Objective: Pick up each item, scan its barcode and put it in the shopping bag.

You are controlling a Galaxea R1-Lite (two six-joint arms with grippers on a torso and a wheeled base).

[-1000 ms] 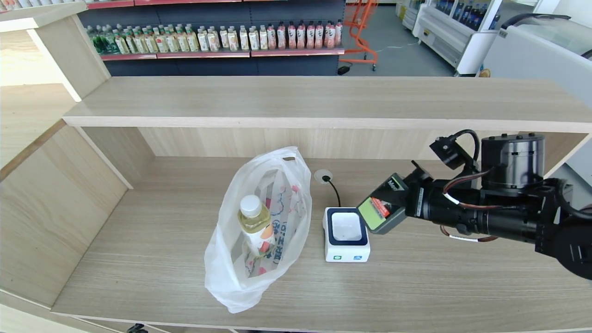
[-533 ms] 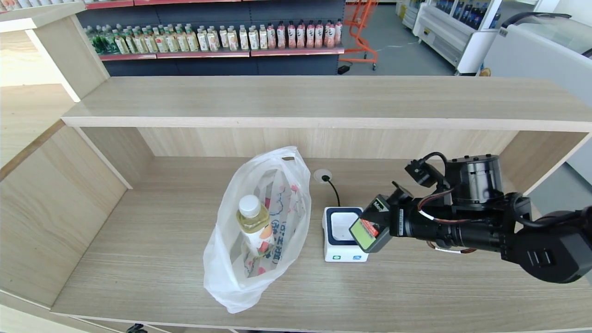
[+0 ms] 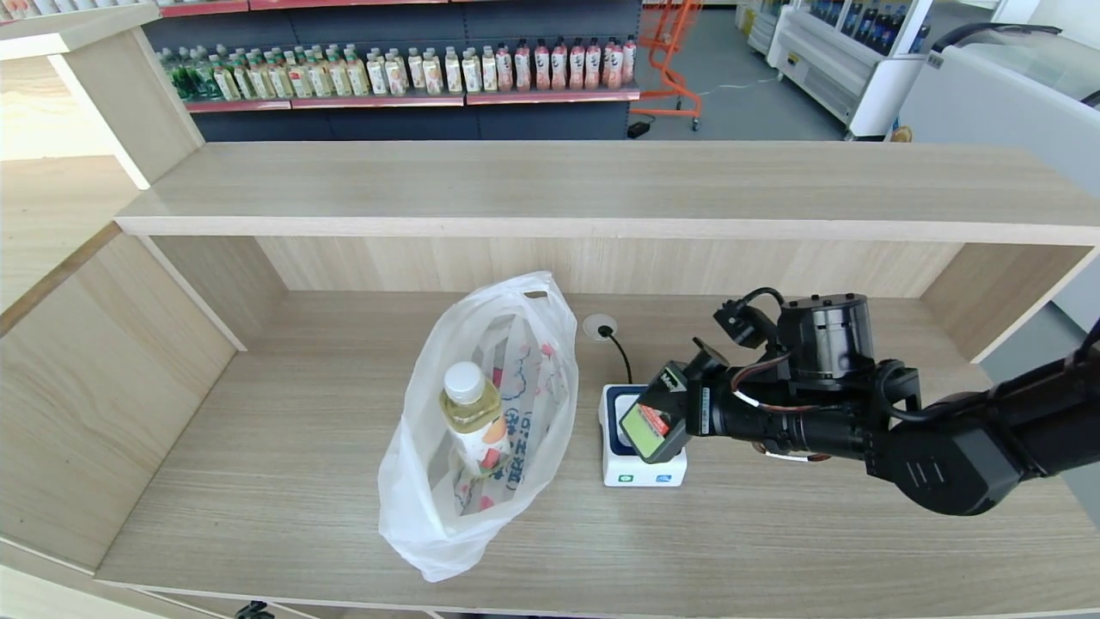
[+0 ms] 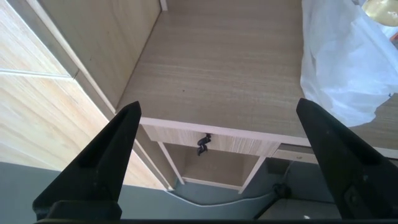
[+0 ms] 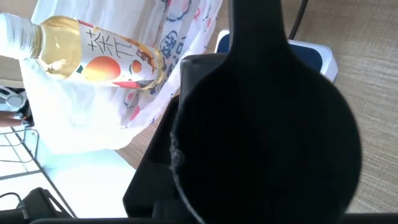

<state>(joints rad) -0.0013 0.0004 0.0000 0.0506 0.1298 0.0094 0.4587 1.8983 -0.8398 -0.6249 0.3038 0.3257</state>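
Box held over the scanner, bag waiting alongside

We see the right gripper (image 3: 683, 404) clamped on a small dark box (image 3: 643, 427) with a green face. It holds the box tilted just above the white scanner (image 3: 644, 468), which sits on the wooden counter (image 3: 773, 533) with its black cable (image 3: 620, 352) running to a hole at the back. Just to the left of the scanner lies the white plastic shopping bag (image 3: 430, 516), mouth open, with a white-capped bottle (image 3: 473, 421) of yellow drink lying inside. We find the left gripper (image 4: 217, 162) with its fingers spread wide, holding nothing, above the counter's near edge, well apart from the bag's corner.
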